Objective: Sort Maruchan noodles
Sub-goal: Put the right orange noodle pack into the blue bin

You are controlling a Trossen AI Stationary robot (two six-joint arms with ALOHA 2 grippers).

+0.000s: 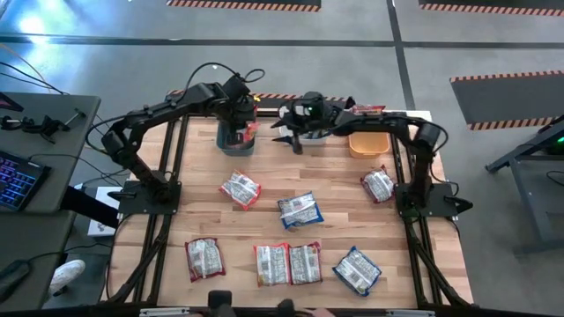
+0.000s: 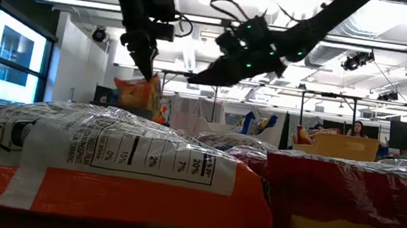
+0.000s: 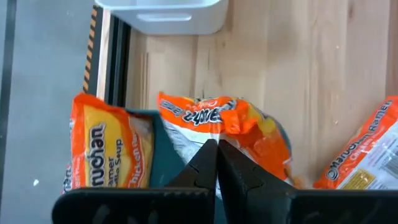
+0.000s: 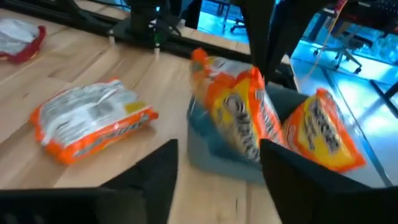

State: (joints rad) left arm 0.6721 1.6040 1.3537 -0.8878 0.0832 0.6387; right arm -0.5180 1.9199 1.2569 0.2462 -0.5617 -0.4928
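While the left gripper hangs directly over the teal bin at the far edge of the table, its fingers are pinched together on the top edge of an orange Maruchan packet that stands tilted in that bin; a second orange packet leans against the bin's wall just beside it. The right gripper hovers just to the right of the teal bin, above the white bin, with its two dark fingers spread apart and nothing between them. Farther right of the teal bin, beyond the white one, sits the orange bin. Seen from the right wrist, an orange-edged packet lies back-up on the wood close beside the teal bin. On the near side of the teal bin, loose packets are scattered back-up across the table: a red-edged packet nearest it, a blue-edged packet a little farther, another red-edged packet off toward the right arm's base, and a row along the near edge holding a red-edged one, two touching packets, and a blue-edged one.
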